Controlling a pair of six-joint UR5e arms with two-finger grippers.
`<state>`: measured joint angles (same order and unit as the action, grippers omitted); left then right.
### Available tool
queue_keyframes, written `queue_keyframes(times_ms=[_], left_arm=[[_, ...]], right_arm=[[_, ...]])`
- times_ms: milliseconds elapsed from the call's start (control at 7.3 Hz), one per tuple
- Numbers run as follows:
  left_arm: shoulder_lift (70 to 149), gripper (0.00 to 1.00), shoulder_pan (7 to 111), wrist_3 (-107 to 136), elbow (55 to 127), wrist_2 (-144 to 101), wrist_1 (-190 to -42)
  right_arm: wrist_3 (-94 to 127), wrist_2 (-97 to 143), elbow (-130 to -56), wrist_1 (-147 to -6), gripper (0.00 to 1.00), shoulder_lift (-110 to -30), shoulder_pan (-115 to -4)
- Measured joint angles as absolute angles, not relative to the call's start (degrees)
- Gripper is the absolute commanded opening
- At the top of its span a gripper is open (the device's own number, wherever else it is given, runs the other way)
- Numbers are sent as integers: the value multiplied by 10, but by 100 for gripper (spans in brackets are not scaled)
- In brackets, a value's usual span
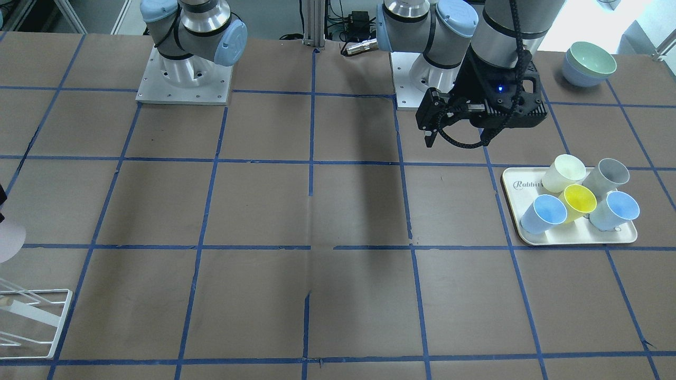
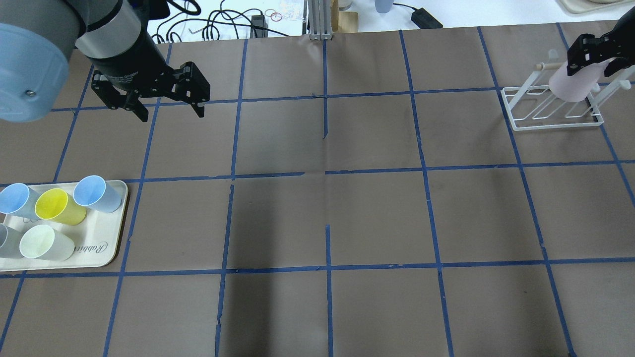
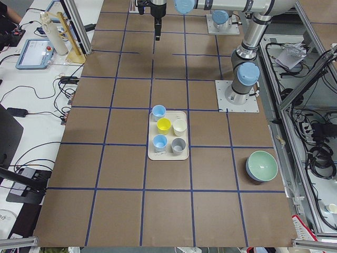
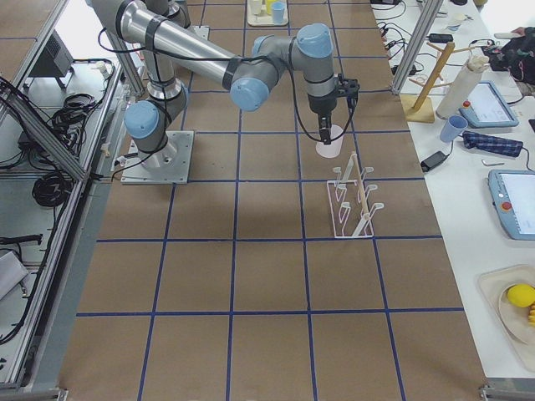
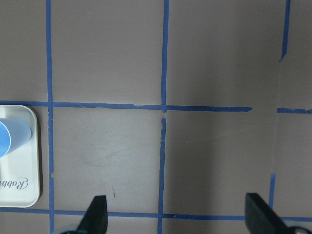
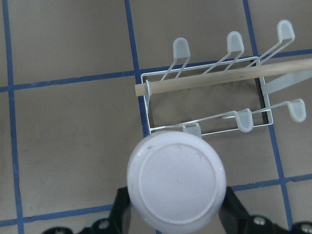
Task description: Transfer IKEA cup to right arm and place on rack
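The right tool (image 2: 589, 59) is clamped on the IKEA cup (image 6: 176, 188), just short of the rack (image 6: 219, 81). The left tool (image 2: 172, 115) stands apart and empty; the tray (image 2: 101, 248) near it reads "Rabbit".

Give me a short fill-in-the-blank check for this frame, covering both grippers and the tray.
1. The right gripper is ____ on the IKEA cup, close to the rack.
2. The left gripper is ____ and holds nothing.
3. The tray holds ____ cups.
Missing words: shut; open; five.
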<state>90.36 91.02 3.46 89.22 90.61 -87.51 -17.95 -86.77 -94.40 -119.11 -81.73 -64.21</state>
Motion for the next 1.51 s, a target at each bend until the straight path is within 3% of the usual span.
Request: queue_keyframes(times_ms=[685, 1507], left_arm=[[904, 100, 908, 34, 892, 906, -875], [904, 100, 908, 34, 893, 907, -875]], right_arm=[[-176, -860, -945, -1271, 0, -760, -620], [-151, -858, -946, -1271, 0, -742, -624]])
